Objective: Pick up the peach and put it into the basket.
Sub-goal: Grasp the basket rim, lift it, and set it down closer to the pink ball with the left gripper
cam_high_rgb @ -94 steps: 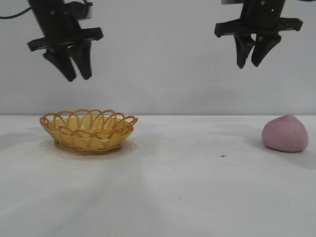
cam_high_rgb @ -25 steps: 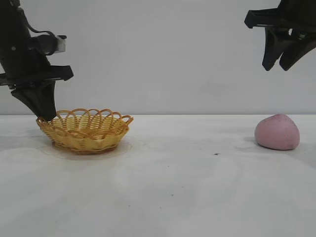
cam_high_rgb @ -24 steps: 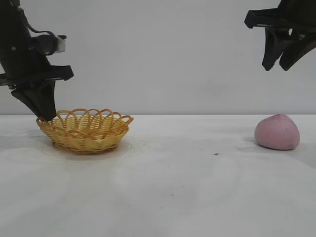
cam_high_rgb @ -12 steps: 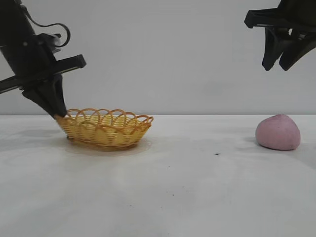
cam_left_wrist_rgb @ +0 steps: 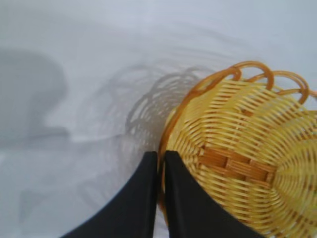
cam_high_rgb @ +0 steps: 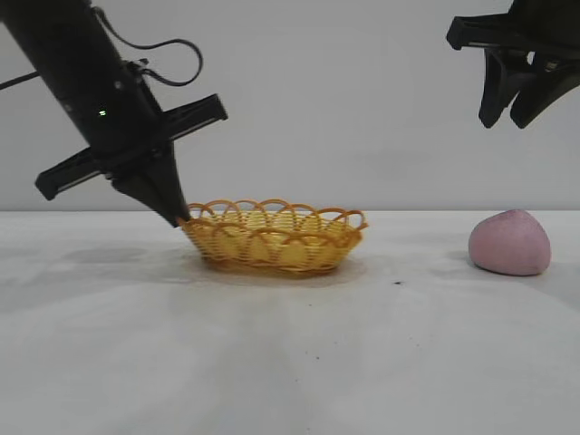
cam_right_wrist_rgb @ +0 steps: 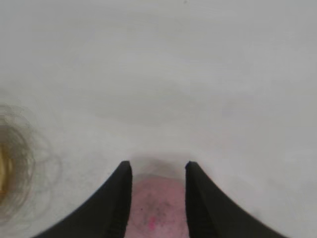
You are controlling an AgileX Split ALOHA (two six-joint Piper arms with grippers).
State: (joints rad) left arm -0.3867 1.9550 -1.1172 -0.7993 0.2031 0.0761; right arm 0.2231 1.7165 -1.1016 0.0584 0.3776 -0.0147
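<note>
The yellow-orange wicker basket (cam_high_rgb: 276, 237) sits on the white table near the middle. My left gripper (cam_high_rgb: 177, 217) is shut on its left rim, one finger inside and one outside, as the left wrist view shows (cam_left_wrist_rgb: 160, 157) against the basket's woven wall (cam_left_wrist_rgb: 237, 148). The dusty-pink peach (cam_high_rgb: 509, 243) lies on the table at the far right. My right gripper (cam_high_rgb: 507, 120) hangs open high above it. In the right wrist view the peach (cam_right_wrist_rgb: 157, 208) shows between the open fingers of the right gripper (cam_right_wrist_rgb: 158, 166), well below them.
A small dark speck (cam_high_rgb: 397, 283) lies on the white table (cam_high_rgb: 299, 362) between basket and peach. A plain grey wall stands behind.
My left gripper has dragged the basket to the right, toward the table's middle, and the arm has tilted more. The right gripper and the peach have stayed in place.
</note>
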